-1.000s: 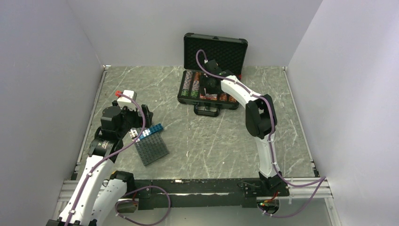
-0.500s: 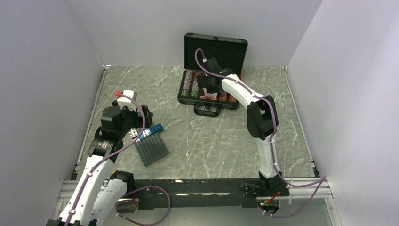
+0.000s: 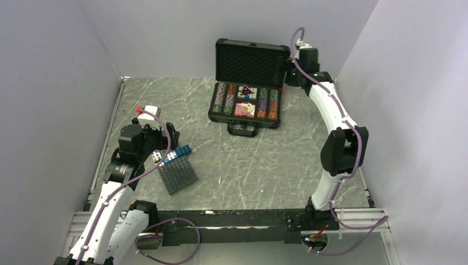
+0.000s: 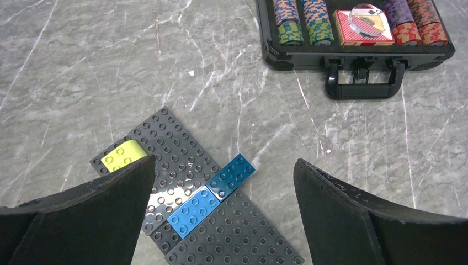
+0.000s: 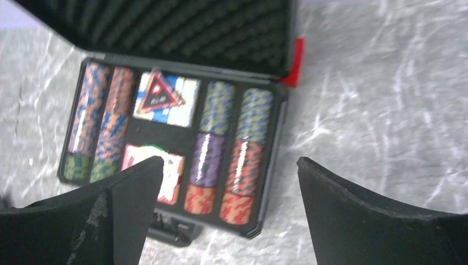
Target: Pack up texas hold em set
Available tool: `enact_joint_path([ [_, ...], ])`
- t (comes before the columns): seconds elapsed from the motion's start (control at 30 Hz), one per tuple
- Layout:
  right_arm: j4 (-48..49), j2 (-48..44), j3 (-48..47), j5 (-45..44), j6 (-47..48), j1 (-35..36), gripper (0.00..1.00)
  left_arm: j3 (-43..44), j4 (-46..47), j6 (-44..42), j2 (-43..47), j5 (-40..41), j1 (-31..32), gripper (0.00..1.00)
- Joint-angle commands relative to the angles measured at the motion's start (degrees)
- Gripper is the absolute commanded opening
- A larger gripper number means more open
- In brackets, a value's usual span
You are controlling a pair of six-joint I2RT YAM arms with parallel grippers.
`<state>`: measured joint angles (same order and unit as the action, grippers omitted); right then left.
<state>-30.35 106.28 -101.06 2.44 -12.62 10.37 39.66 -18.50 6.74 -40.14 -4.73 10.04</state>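
Beside raised case lid (image 3: 251,62): right claw (image 5: 229,161) agape, empty; chip rows (image 5: 99,130) inside.

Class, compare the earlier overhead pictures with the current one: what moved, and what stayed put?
The right gripper rose out of the open case and swung back and to the right, beside the lid; its fingers stand open, empty. The left gripper, building plate and case stayed put.

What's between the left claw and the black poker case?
Left wrist view: a grey studded plate with blue bricks by the left gripper, then bare tabletop to the case.
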Motion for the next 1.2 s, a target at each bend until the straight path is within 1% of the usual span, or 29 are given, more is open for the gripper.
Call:
enact_joint_path([
  [0.0,10.49,-1.65,2.32,6.28,-1.14,-4.25,0.94,2.4,1.12,0.22,-0.75,-0.82,-0.23,0.99],
  [0.07,13.3,-0.05,1.49,8.29,-0.82,-5.72,0.92,2.57,0.96,0.12,-1.09,-0.62,-0.25,0.99],
  [0.13,15.53,2.6,-0.58,10.15,-0.7,-6.78,0.88,2.62,0.76,-0.04,-1.4,-0.22,-0.21,0.99],
  [0.3,20.18,9.48,-5.4,12.22,-1.0,-8.85,0.7,2.86,0.46,-0.65,-2.11,1.04,-0.25,0.99],
  [0.43,23.38,12.96,-7.48,12.36,-0.17,-9.48,0.6,3.13,0.45,-1.02,-2.69,1.46,-0.28,0.99],
  [0.57,24.45,15.23,-9.37,11.17,0.72,-9.84,0.55,3.52,0.34,-1.27,-3.7,1.54,-0.28,0.99],
  [0.63,24.48,17.04,-10.98,11.94,1.2,-10.01,0.53,3.74,0.15,-1.44,-4.07,1.65,-0.27,0.99],
  [0.87,24.59,21.14,-16.08,13.76,3.39,-9.97,0.51,3.76,0.14,-1.71,-4.39,2.22,-0.28,0.99],
  [0.93,24.95,22.05,-17.42,14.87,3.81,-10.02,0.47,3.89,0.12,-1.73,-4.58,2.27,-0.24,0.99],
  [1.0,24.81,23.39,-19.24,15.01,3.77,-10.01,0.37,4.02,-0.08,-1.82,-4.68,2.34,-0.29,0.99],
  [1.03,24.62,23.98,-20.3,14.94,3.75,-10.02,0.34,4.02,-0.07,-1.93,-4.72,2.49,-0.29,0.99],
  [1.17,23.3,26.33,-24.41,14.74,4.13,-10.02,0.33,4.02,-0.2,-2.0,-4.5,2.88,-0.29,0.99],
])
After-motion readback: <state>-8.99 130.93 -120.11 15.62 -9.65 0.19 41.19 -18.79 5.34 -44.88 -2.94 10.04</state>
